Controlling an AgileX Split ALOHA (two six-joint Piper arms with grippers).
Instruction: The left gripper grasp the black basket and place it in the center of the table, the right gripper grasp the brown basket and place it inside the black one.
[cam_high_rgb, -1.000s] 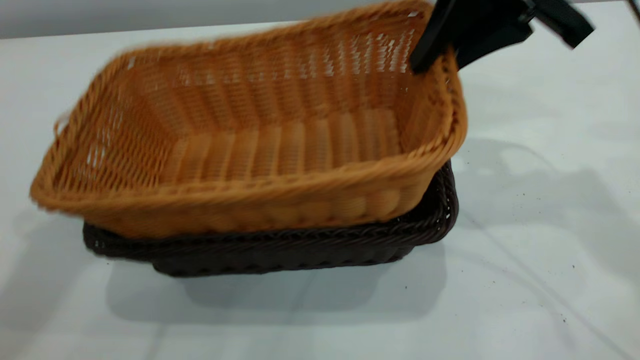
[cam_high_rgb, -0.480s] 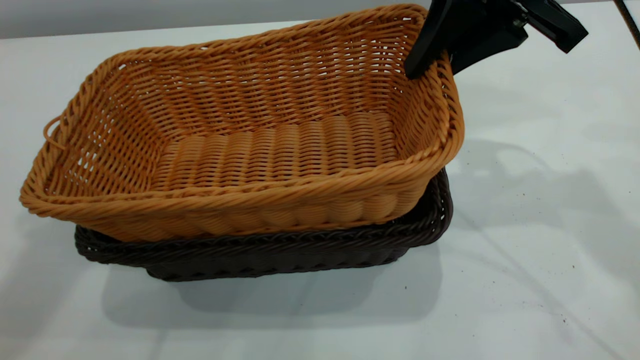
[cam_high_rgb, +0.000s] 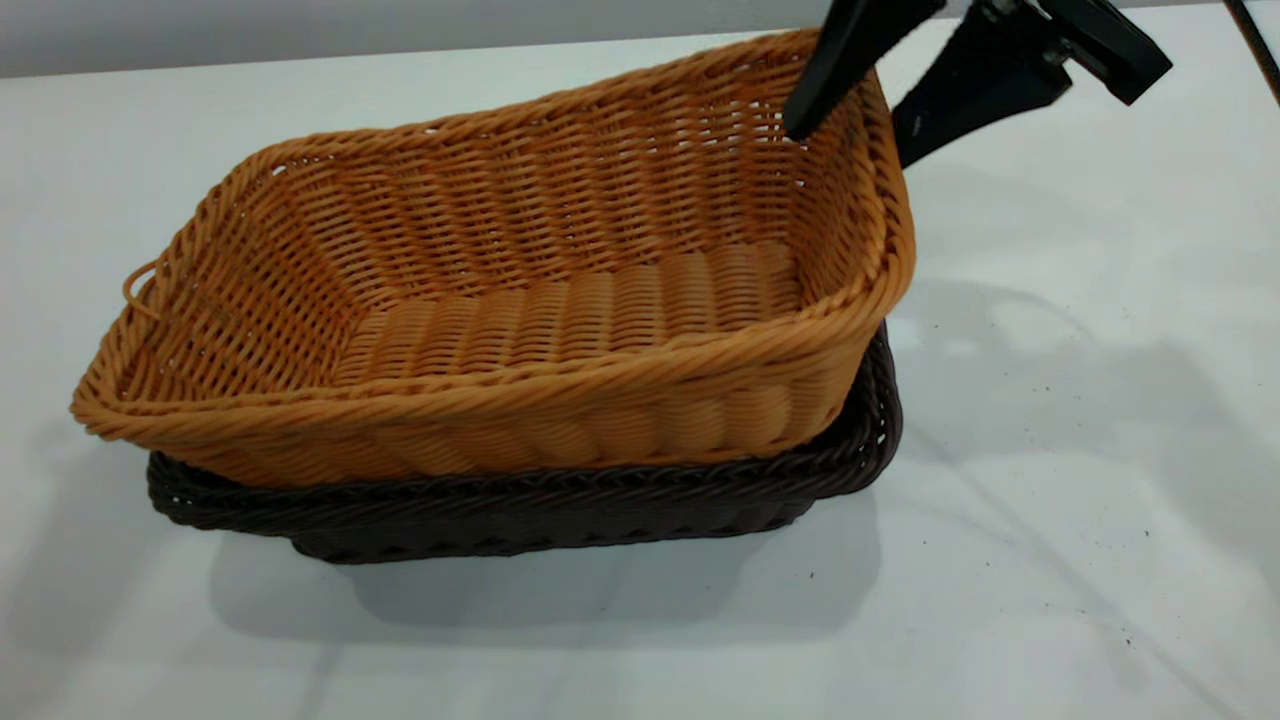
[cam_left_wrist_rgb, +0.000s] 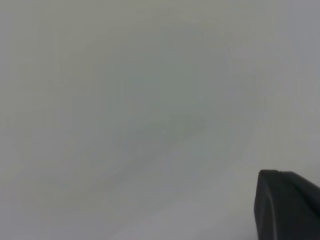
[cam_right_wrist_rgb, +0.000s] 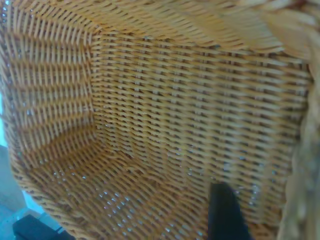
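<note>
We see the brown basket (cam_high_rgb: 520, 300), an orange-tan rectangular woven wicker one with a braided rim, sitting inside the black basket (cam_high_rgb: 560, 500), the very dark brown-black wicker basket of the same shape. The tan one rests tilted, its right end higher than its left, so the dark rim shows below it along the near side and at the right end. A small loop (cam_high_rgb: 140, 290) sticks out from the tan basket's left short end. Both stand on the table (cam_high_rgb: 1050, 450), a plain white smooth surface with tiny dark specks.

At the tan basket's far right corner we find the right gripper (cam_high_rgb: 850, 140), black with two long pointed fingers. The fingers are spread apart and straddle the basket's right end wall: one finger (cam_high_rgb: 830, 70) reaches down inside the basket, the other (cam_high_rgb: 960, 90) hangs outside it, and neither visibly presses the wicker. In the right wrist view the tan weave (cam_right_wrist_rgb: 150, 125) fills the frame, with one dark fingertip (cam_right_wrist_rgb: 225, 212) against the inner wall.

The left wrist view gives only pale blank surface and a dark corner of the left gripper (cam_left_wrist_rgb: 287, 205); we cannot tell how its claw stands.
</note>
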